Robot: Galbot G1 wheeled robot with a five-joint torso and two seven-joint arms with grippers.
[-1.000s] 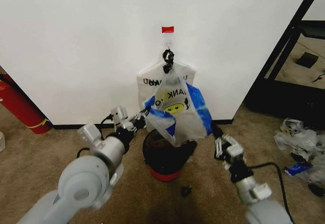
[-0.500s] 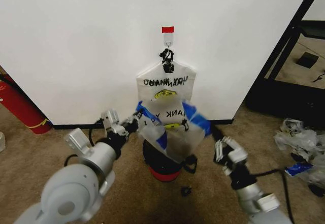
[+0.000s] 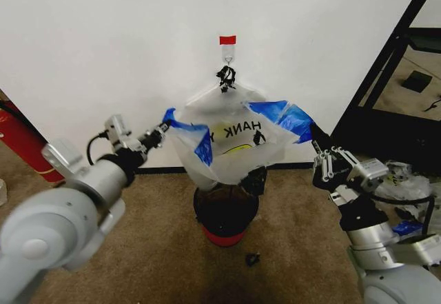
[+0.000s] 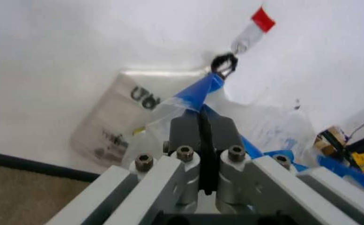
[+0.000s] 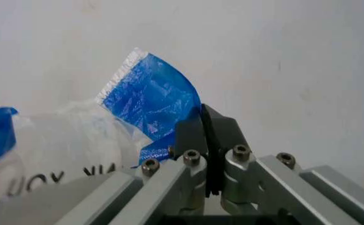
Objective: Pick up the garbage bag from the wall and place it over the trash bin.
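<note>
Garbage bag [image 3: 231, 142], thin see-through white plastic with black lettering, yellow smiley and blue patches, stretched wide above the trash bin [image 3: 226, 214], a round black wire-mesh bin on a red base on brown carpet. Left gripper [image 3: 164, 129] jaws clamped on the bag's blue left corner, right gripper [image 3: 315, 137] jaws clamped on its blue right corner. Behind it a second white bag [image 3: 207, 100] hangs from a small hook [image 3: 227, 59] under red tape [image 3: 227, 40] on the plain white wall [image 3: 103, 56].
</note>
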